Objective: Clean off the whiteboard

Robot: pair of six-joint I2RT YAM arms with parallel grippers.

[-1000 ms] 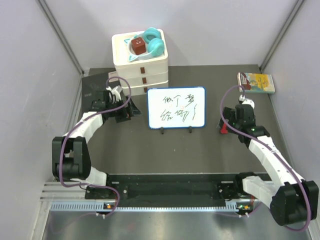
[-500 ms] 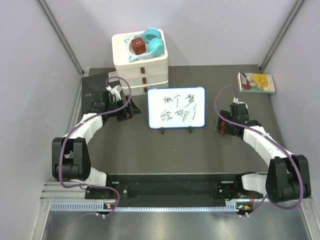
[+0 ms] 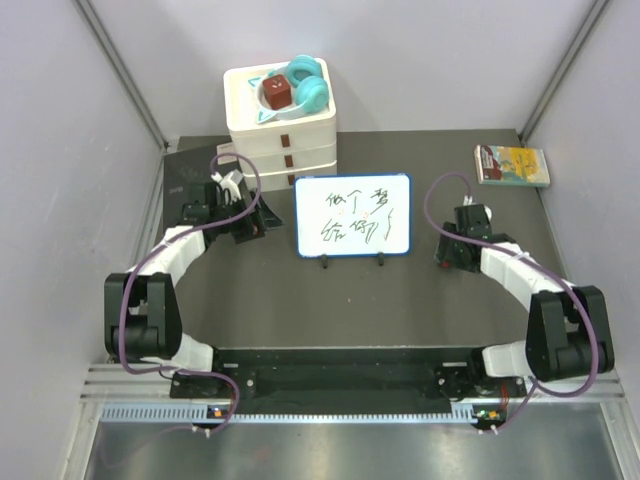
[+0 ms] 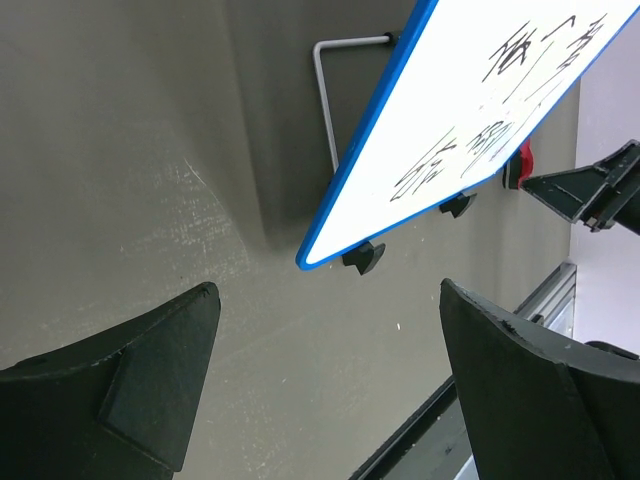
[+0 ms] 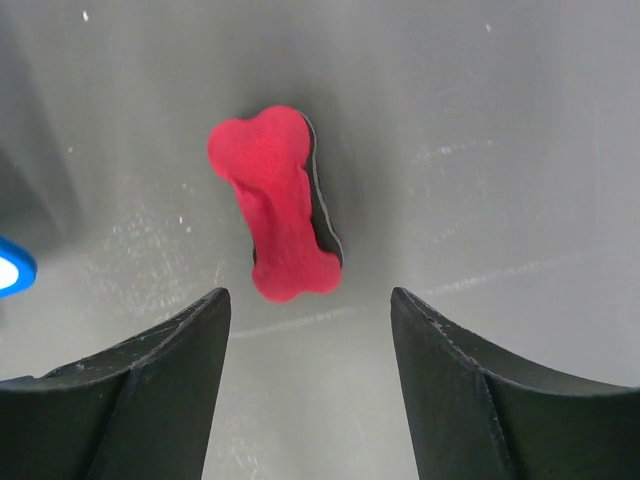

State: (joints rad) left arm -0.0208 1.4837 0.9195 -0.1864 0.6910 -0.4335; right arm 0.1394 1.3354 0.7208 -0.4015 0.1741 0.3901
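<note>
Right claw (image 5: pixel 308 305) has swung inward, wide over the red eraser (image 5: pixel 275 210); left claw (image 4: pixel 328 292) wide, whiteboard (image 4: pixel 450 110) cropped.

This looks like a robot lab. A dark table (image 3: pixel 330 300) stands inside plain pale walls (image 3: pixel 60 150). At the table's near edge, a left arm (image 3: pixel 175 245) and a right arm (image 3: pixel 520 272) are bolted to a black rail (image 3: pixel 340 372), with purple wires (image 3: pixel 426 212) looping off them.

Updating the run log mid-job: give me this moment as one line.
whiteboard: scribbled, standing | red eraser: on table, ungrasped | right pincer: open over red eraser | left pincer: open, empty, beside whiteboard | erasing: not begun
</note>
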